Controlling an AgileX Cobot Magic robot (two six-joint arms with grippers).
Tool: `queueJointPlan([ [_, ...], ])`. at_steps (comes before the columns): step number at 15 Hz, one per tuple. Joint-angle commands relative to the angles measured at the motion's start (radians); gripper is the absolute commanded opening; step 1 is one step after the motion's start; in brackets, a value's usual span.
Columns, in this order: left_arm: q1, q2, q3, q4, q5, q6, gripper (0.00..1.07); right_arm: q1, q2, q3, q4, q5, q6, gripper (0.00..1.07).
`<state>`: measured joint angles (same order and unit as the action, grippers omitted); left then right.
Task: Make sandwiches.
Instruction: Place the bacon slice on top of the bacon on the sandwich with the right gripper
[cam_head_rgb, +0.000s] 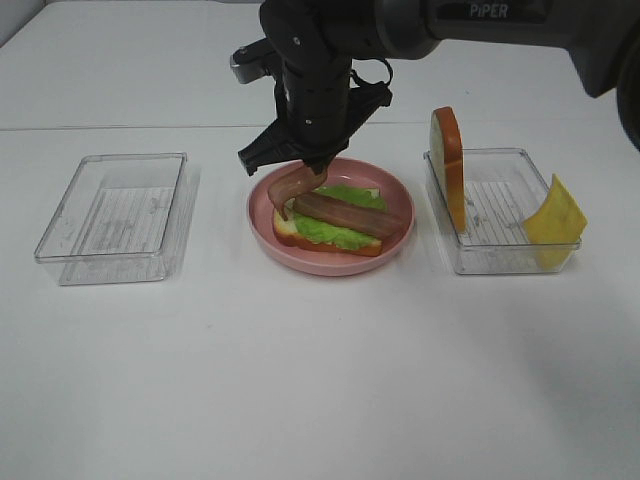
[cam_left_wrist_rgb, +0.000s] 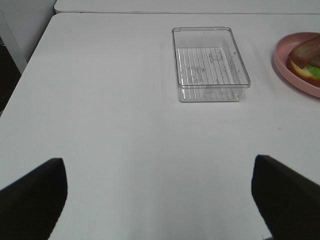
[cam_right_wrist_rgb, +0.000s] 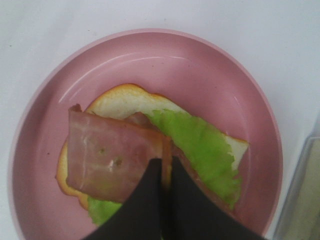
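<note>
One brown bacon strip (cam_right_wrist_rgb: 107, 160) hung clamped in the right gripper (cam_right_wrist_rgb: 166, 167), perhaps touching the green lettuce leaf (cam_right_wrist_rgb: 200, 145); fingers (cam_left_wrist_rgb: 35, 200) of the left gripper (cam_left_wrist_rgb: 157, 160) stood apart.

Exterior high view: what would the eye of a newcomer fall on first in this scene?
First, the right gripper, shut on a bacon strip above the pink plate in the middle, where bread, lettuce and another bacon strip lie. Next, the tray on the right, with a bread slice standing on edge and a cheese square leaning at its right end.
</note>
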<state>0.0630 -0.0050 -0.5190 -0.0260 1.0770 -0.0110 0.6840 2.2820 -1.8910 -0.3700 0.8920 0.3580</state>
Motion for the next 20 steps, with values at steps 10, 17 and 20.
queueJointPlan([
  [10, 0.0, -0.017, 0.001, -0.007, -0.004, 0.002, 0.92, -0.004, 0.005, -0.005, -0.136, 0.043, -0.052, 0.0],
  [17, 0.0, -0.017, 0.001, -0.007, -0.004, 0.002, 0.92, -0.004, 0.005, -0.005, -0.143, 0.051, -0.066, 0.25],
  [20, 0.0, -0.017, 0.001, -0.007, -0.004, 0.002, 0.92, -0.003, 0.005, -0.005, -0.164, 0.05, -0.067, 0.9],
])
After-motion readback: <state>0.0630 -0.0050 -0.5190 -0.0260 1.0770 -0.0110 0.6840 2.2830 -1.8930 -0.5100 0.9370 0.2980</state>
